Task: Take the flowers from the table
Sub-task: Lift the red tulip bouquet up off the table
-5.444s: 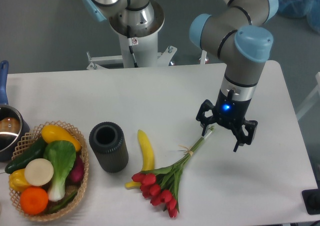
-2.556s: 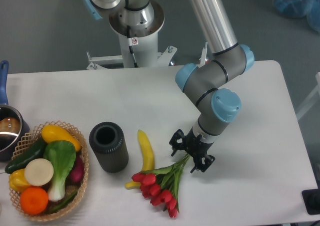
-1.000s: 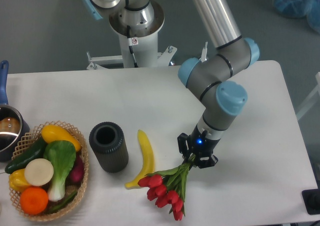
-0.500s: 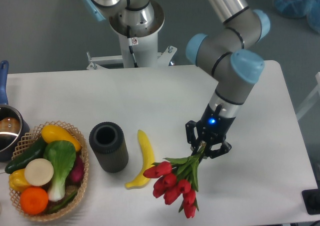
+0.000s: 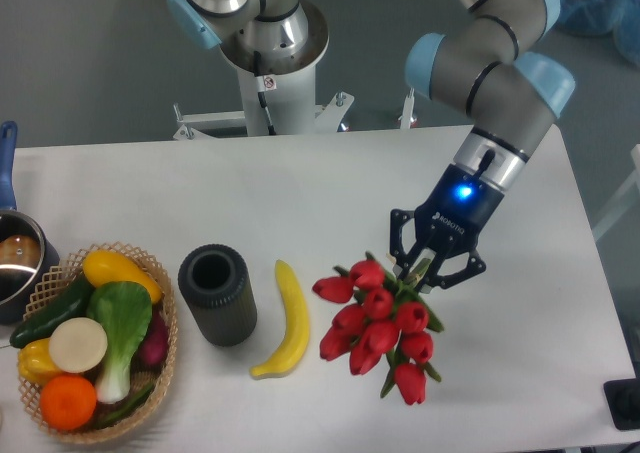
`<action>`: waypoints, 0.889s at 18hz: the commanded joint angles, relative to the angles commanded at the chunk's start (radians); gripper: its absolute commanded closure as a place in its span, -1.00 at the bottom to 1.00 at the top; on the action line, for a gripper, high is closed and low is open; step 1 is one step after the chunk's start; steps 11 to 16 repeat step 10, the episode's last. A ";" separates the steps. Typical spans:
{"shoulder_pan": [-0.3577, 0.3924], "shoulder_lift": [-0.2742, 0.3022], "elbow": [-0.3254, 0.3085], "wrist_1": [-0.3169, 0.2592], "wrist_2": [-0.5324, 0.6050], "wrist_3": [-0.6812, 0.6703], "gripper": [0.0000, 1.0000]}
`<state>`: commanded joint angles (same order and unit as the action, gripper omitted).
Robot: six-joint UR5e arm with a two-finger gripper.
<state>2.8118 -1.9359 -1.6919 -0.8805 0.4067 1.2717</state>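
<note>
end effector (image 5: 432,270) clamped on flowers (image 5: 378,323); stems hidden by blooms | pot (image 5: 16,256) cut off

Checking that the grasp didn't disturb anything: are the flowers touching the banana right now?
No. The flowers hang from the pincer, with bare table showing between them and the banana.

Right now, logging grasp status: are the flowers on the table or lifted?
Lifted: the gripper is shut on the flowers, blooms hanging below it.
</note>
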 joint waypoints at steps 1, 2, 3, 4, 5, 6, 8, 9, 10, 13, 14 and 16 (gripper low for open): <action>0.002 0.000 0.000 0.000 -0.017 0.002 0.44; 0.003 0.000 0.000 0.000 -0.029 0.000 0.44; 0.003 -0.002 -0.002 0.000 -0.035 0.000 0.44; 0.006 -0.002 -0.005 0.000 -0.035 0.000 0.44; 0.011 -0.002 -0.006 0.000 -0.035 0.000 0.44; 0.018 -0.002 -0.008 0.000 -0.037 0.000 0.44; 0.020 -0.002 -0.008 0.002 -0.037 0.002 0.44; 0.020 -0.002 -0.009 0.002 -0.037 0.002 0.44; 0.018 -0.002 -0.015 0.002 -0.037 0.003 0.44; 0.018 -0.002 -0.015 0.002 -0.037 0.003 0.44; 0.018 -0.002 -0.015 0.002 -0.037 0.003 0.44; 0.018 -0.002 -0.015 0.002 -0.037 0.003 0.44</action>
